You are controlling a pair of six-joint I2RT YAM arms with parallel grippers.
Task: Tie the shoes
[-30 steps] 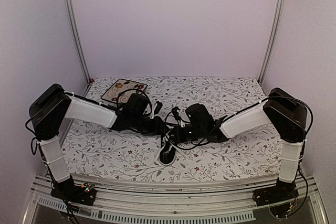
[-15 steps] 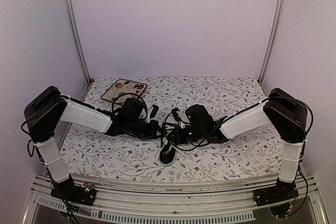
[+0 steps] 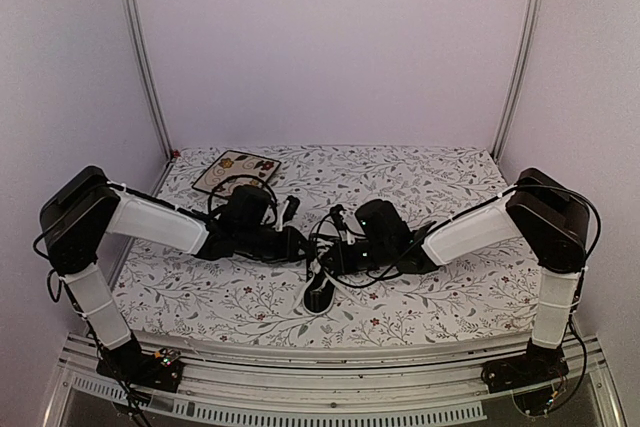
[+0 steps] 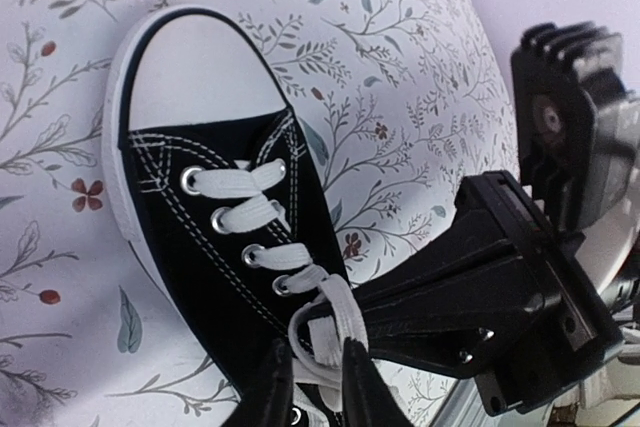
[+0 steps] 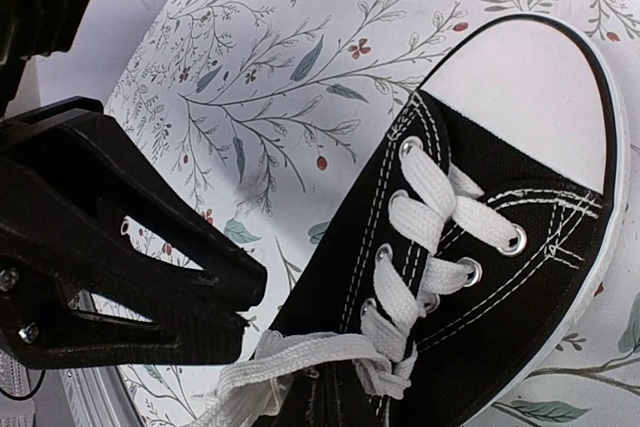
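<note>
— Did anything move just now? I blinked.

— The left arm did. Its elbow has sunk and swung out toward the wall, and the wrist has drawn back a little to the left. The right arm has hardly stirred.

— And the shoe?

— Same spot as a second ago: on the counter between the two arms, near the front edge, white toe cap away from us. The flowered plate sits well behind it.

— So what's the left hand doing?

— Its fingers are nearly together by the top eyelets, with a strand of lace lying in the narrow gap. Whether it's truly pinched, I can't tell.

— The right hand?

— Closed tight, low over the tongue. A strand runs right up to its tips, but I can't see if it's caught.

— Does that backward pull mean something?

— I'd say the left side is trying to draw the lace out sideways while the right acts as an anchor. But the lace lies loose, only crossed through the eyelets, with no knot and no bow. To my eye the tying has barely begun.
</note>
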